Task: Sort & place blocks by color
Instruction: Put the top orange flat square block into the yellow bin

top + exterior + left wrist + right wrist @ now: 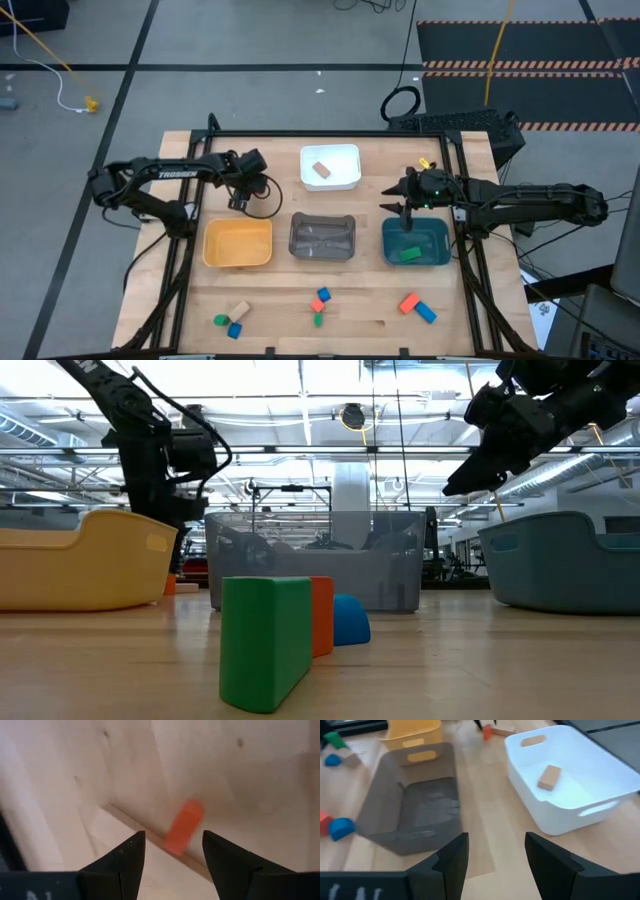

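Two blocks are judged sorted: a tan block [321, 169] in the white tray [350, 181], a green block [408, 254] in the teal tray [440, 258]. Both grippers [172, 851] [496, 851] are spread, empty; the left is aimed at a red block [183, 826] beside the yellow tray [237, 262]. Eight blocks [322, 306] are left along the near edge.

Lighting is even and bright, from ceiling strip lights [300, 380] seen in the low view. Shadows on the pale wooden surface [380, 310] are soft. The small red-orange cuboid block [184, 827] between the left wrist jaws is motion-blurred. The right wrist view is slightly soft.
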